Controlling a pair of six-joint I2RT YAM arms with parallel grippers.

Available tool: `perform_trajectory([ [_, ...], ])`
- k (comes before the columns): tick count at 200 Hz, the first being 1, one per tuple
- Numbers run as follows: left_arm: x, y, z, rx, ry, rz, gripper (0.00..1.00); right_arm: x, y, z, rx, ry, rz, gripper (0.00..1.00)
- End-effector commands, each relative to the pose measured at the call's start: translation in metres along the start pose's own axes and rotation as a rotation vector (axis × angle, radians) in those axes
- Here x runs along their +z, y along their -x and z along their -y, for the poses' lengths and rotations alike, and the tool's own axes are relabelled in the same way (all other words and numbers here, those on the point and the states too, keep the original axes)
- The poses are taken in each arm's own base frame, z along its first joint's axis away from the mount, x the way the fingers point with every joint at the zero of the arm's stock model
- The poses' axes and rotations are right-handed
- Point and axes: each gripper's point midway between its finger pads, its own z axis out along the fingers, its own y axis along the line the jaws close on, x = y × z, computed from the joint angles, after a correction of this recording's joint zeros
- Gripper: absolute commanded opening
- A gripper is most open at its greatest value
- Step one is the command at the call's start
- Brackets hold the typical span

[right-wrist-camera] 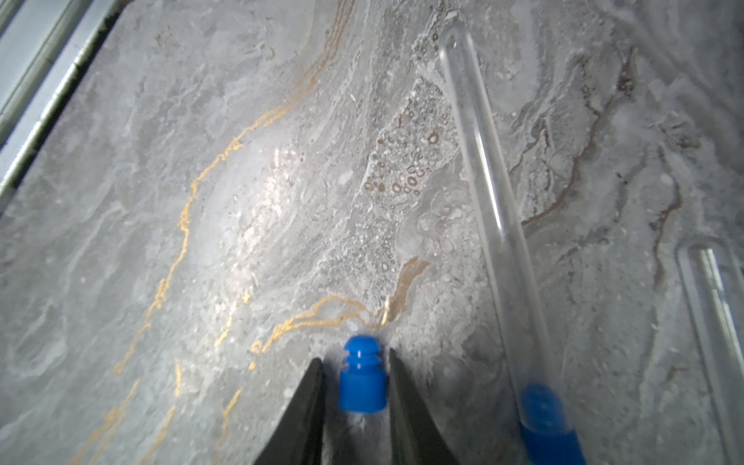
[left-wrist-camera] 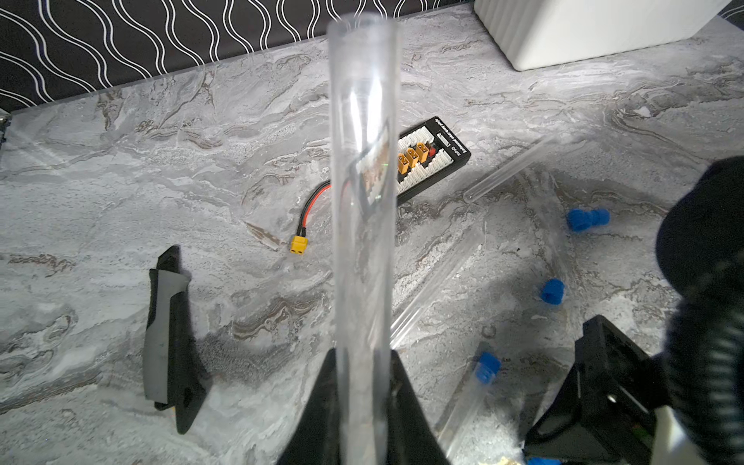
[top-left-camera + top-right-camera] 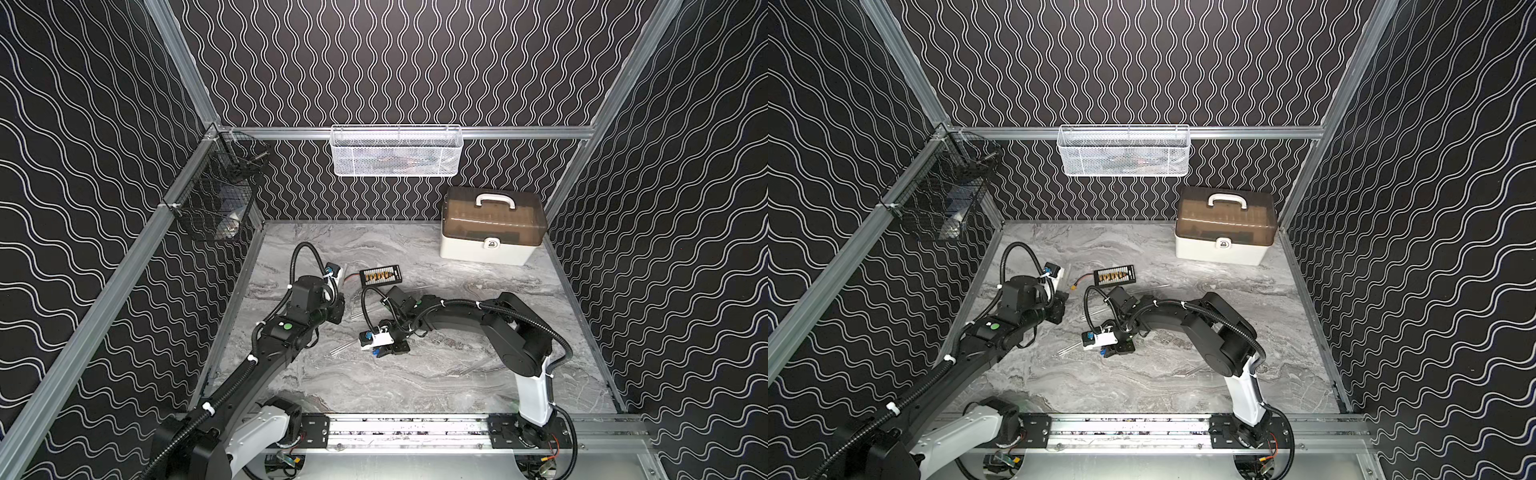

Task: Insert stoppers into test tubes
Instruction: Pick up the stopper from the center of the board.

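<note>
Left gripper (image 2: 362,356): jaws clamped on a clear test tube (image 2: 362,181). The tube sticks straight out from the fingers with its open mouth at the outer end, held clear of the marble table (image 2: 120,181). In both top views this arm works at the left side of the table, mid-depth.

Right gripper (image 1: 354,364): part open around a blue stopper (image 1: 361,386). The fingers stand clear on both sides of the wide cap and the ribbed stem points away from the wrist. In both top views this gripper hangs low over the table centre, nearer than the board (image 3: 380,275), with a bit of blue showing at its tip.

Capped tube (image 1: 483,161): lies flat on the marble just beside the right gripper. A blue plug is seated in its mouth and the rounded end points away.

Left wrist view, all on the marble near the right arm:
- loose stopper (image 2: 587,219), on its side
- second loose stopper (image 2: 552,290), apart from the first
- tube A (image 2: 511,169), uncapped, flat, just beside the board
- tube B (image 2: 435,290), uncapped, flat

Other items:
- The board is black with gold connectors and sits far of centre.
- Yellow connector (image 2: 298,244) on a red-black wire lies just left of the board.
- Black-and-grey handled tool (image 2: 171,342) lies flat, well apart from the tubes.
- White box (image 3: 492,232) with a smoky lid stands in the far right corner.
</note>
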Motion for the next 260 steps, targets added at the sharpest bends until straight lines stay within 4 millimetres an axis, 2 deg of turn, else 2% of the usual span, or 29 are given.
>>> perform_trajectory([
  [1,-0.001,0.006,0.001,0.014,-0.007,0.026,0.00,-0.006,-0.012,0.006,-0.010,-0.048,-0.068,0.28],
  [57,0.000,0.005,0.003,0.017,-0.017,0.028,0.00,-0.006,-0.010,0.003,0.008,-0.029,-0.054,0.26],
  [95,0.000,0.005,0.002,0.017,-0.015,0.028,0.00,-0.005,-0.006,-0.002,0.014,-0.002,-0.029,0.33],
  [199,-0.001,0.003,0.002,0.021,-0.015,0.023,0.00,-0.004,0.005,-0.003,0.060,0.028,0.027,0.29],
  [257,-0.001,0.003,0.002,0.024,-0.013,0.022,0.00,-0.004,0.004,0.001,0.065,0.009,0.018,0.27],
  [260,-0.001,0.003,0.002,0.023,-0.013,0.021,0.00,0.004,-0.002,-0.002,0.077,0.025,0.006,0.27],
])
